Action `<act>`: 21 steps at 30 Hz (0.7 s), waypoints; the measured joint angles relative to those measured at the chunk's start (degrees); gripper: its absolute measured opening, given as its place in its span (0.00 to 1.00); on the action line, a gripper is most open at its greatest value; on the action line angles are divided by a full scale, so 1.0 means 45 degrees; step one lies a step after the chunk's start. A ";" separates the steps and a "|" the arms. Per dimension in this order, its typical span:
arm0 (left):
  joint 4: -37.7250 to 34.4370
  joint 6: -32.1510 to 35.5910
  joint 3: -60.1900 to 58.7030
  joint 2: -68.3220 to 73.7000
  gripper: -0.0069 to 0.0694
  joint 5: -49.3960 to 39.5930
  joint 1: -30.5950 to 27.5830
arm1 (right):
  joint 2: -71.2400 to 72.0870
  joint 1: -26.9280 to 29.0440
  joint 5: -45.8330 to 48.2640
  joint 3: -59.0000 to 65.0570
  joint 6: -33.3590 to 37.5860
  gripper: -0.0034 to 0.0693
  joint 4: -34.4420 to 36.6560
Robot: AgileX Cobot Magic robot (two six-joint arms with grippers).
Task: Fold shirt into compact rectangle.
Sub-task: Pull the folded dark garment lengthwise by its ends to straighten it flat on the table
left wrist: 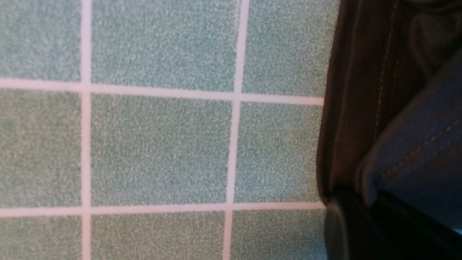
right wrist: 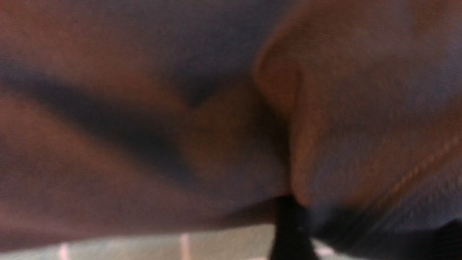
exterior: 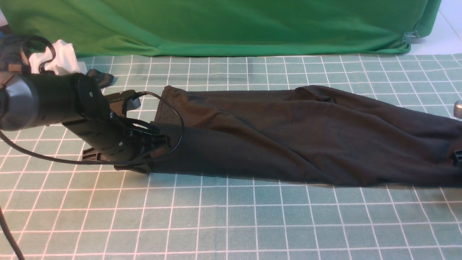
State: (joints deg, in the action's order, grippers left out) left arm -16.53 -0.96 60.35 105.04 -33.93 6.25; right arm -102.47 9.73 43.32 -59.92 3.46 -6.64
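Surface: a pale green table mat (exterior: pixel 231 224) ruled in white squares covers the whole work area; its near half lies bare in the front view.
Room: a green backdrop cloth (exterior: pixel 231 25) hangs along the far edge, its hem bunched on the mat. A metal clip (exterior: pixel 410 37) sits at its right corner, with a white surface beyond.
Shirt: the black shirt (exterior: pixel 288 137) lies across the middle of the mat as a long, rumpled band. It runs from left of centre out past the right edge of the front view.
Left gripper: the left gripper (exterior: pixel 158 144) is low on the mat at the shirt's left end, its fingers closed on the stitched hem. The left wrist view shows that hem rising off the mat beside one dark finger (left wrist: pixel 335 231).
Right gripper: the right gripper (exterior: pixel 458 157) barely shows at the shirt's right end. The right wrist view is blurred and filled with dark cloth around one finger (right wrist: pixel 288 231), so open or closed cannot be told.
Far left corner: a white cloth (exterior: pixel 63 57) is behind the left arm, with a small dark fabric piece (exterior: pixel 101 77) just beside it.
Cable: a black cable (exterior: pixel 178 122) loops from the left arm over the shirt's left end.
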 joint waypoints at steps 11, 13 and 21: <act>0.0037 0.0302 0.0000 -0.0920 0.11 -0.1608 0.0000 | -0.0054 0.1488 0.0070 -0.0810 0.0156 0.13 -0.0607; 0.0037 0.0313 -0.0066 -0.1257 0.11 -0.2431 0.0000 | -0.0054 0.1864 0.0101 -0.0915 0.0156 0.16 -0.0607; -0.1060 0.0324 -0.0880 -0.2140 0.11 -0.3032 0.0000 | -0.0054 0.2332 0.0070 -0.0941 -0.0031 0.43 -0.0576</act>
State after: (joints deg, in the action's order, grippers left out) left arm -21.30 0.49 56.39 95.41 -47.58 6.25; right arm -102.72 20.22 43.64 -64.16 3.32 -9.23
